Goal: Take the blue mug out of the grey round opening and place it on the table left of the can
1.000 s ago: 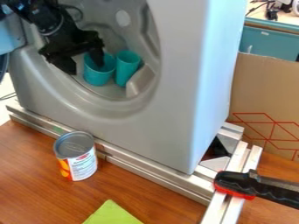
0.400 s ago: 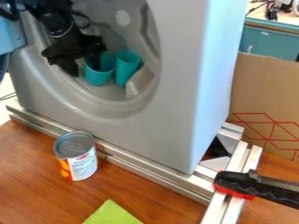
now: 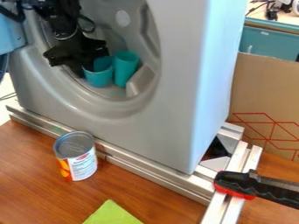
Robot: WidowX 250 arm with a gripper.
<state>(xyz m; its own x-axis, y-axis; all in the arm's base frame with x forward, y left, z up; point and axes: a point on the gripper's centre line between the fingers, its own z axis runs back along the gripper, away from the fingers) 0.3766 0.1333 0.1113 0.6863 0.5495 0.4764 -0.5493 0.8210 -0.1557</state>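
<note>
The black tool (image 3: 86,70) is at the left rim of the left teal cup (image 3: 100,78); I cannot tell whether it is wide or narrow. This cup sits in the grey housing's round recess, just left of another teal cup (image 3: 124,72). Nearer, a tin can (image 3: 76,157) stands upright on the table (image 3: 35,192).

Smooth matt plastic-looking teal cups (image 3: 98,78), glossy wood (image 3: 35,192)

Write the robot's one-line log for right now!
gripper at rim of left teal cup | second teal cup beside it | both inside grey shell | can upright on wooden table | green sheet nearby
</note>
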